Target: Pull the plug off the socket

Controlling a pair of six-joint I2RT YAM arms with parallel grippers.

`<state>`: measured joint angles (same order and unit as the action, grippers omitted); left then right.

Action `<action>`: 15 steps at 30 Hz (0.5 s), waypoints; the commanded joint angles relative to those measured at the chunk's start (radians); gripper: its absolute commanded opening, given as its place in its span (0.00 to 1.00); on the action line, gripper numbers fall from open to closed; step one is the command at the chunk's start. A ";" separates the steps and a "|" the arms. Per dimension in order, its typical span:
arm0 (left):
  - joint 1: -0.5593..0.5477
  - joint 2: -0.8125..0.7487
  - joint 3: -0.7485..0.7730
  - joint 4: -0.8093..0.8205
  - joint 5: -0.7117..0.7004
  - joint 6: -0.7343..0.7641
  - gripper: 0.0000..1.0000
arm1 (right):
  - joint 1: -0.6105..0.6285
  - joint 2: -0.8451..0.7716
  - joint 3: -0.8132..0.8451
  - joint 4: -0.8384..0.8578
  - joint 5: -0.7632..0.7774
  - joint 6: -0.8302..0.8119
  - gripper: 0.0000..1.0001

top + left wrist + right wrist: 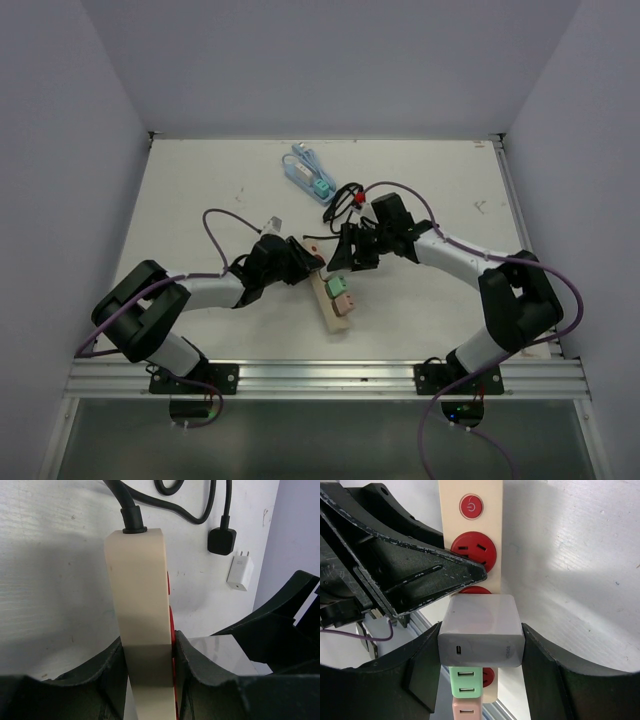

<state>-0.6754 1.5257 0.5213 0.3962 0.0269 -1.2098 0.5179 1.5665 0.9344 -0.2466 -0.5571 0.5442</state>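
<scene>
My right fingers [420, 672] pinch the grey charger [481, 630], and my left fingers [100, 680] clamp the sides of the power strip [142, 605].

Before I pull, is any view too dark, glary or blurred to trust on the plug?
Right wrist: plug sharp and evenly lit in the right gripper, no glare. Left wrist: strip in focus, its near end shaded where the left gripper clamps it. Top: even light, but the black grippers blend together over the strip, so the plug is hard to make out.
</scene>
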 commanded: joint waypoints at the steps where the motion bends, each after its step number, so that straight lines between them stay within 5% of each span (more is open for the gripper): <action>1: 0.059 0.042 -0.089 -0.284 -0.174 0.148 0.00 | -0.090 -0.046 0.056 -0.010 0.008 0.003 0.00; 15: 0.057 0.108 -0.013 -0.327 -0.147 0.130 0.00 | 0.007 0.004 0.216 -0.163 0.146 -0.041 0.00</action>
<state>-0.6537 1.5787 0.5705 0.3710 0.0303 -1.2003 0.5583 1.6299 1.0512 -0.3573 -0.4580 0.5140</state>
